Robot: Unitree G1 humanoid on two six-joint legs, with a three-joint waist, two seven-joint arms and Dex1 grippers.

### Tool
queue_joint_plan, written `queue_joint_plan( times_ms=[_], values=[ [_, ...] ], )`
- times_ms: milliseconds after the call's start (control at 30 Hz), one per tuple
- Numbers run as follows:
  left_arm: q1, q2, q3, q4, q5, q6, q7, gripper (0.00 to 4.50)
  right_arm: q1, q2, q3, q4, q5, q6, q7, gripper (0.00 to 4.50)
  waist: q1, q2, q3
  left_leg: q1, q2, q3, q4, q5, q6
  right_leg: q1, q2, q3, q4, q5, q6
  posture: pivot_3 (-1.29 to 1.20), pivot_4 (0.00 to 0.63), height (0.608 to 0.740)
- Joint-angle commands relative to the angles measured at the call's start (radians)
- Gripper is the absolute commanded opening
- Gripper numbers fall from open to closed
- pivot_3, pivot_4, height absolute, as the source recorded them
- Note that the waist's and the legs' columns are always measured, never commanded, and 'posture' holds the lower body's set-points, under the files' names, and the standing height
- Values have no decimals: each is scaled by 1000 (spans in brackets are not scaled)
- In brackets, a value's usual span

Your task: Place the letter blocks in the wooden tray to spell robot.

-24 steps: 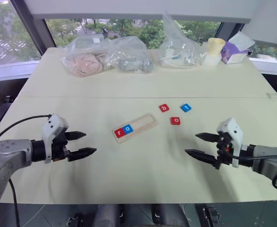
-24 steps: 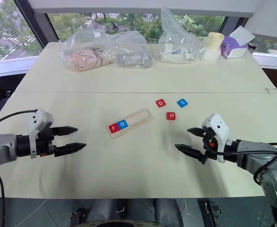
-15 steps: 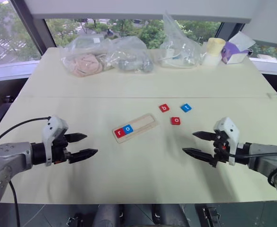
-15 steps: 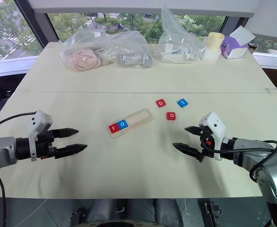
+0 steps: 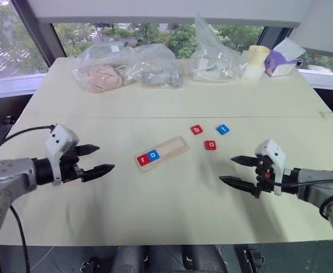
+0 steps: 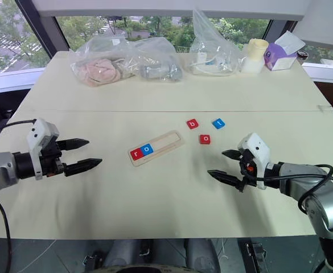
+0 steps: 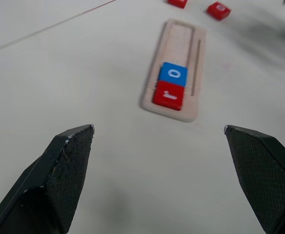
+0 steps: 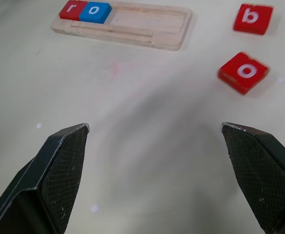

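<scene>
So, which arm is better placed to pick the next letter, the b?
The right. The red b block lies on the table right of the wooden tray, nearer the right tool, which is open and empty. The left tool is left of the tray.

The wooden tray lies slantwise in the middle of the pale table, with a red r block and a blue o block side by side at its nearer left end; the remainder of the recess is bare wood. Off to its right sit three loose tiles (close to the tray): a red b block, a blue block just beside it, and a red o block nearer. The left gripper hovers left of the tray, fingers spread, empty. The right gripper hovers below the loose tiles, likewise spread. Plastic bags line the far edge.
</scene>
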Motion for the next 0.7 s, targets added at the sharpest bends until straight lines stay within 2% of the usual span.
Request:
queue_joint_plan(
  times_ms=[33,100,233,367,500,700],
  values=[
    [-67,7,-117,36,62,-76,-67,4500,-29,-5,-20,-40,28,6,-2,4457,3,0,0,0,0,0,0,0,0,0,0,0,0,0,0,0,150,739],
    [-101,-14,-202,73,119,-128,-88,4500,-40,10,-5,-62,32,13,-18,4457,4,0,0,0,0,0,0,0,0,0,1,0,0,0,0,0,150,739],
    [-185,-131,-388,214,276,-274,-78,4500,-39,44,20,-130,47,43,-72,4457,7,0,0,0,0,0,0,0,0,1,2,0,0,0,0,0,150,739],
    [-236,-215,-486,339,405,-404,-61,4500,-24,68,15,-168,60,68,-115,4457,18,0,0,0,0,1,2,0,0,1,3,0,1,0,1,0,150,739],
    [-278,-315,-529,462,479,-490,-25,4500,6,81,7,-197,66,80,-149,4457,30,1,-1,0,0,0,3,0,0,1,3,0,2,0,1,0,150,739],
    [-283,-383,-537,525,502,-524,-42,4500,20,82,-6,-207,78,84,-180,4457,32,1,-2,1,0,-1,9,-1,2,4,1,0,5,0,1,0,150,739]
  ],
)
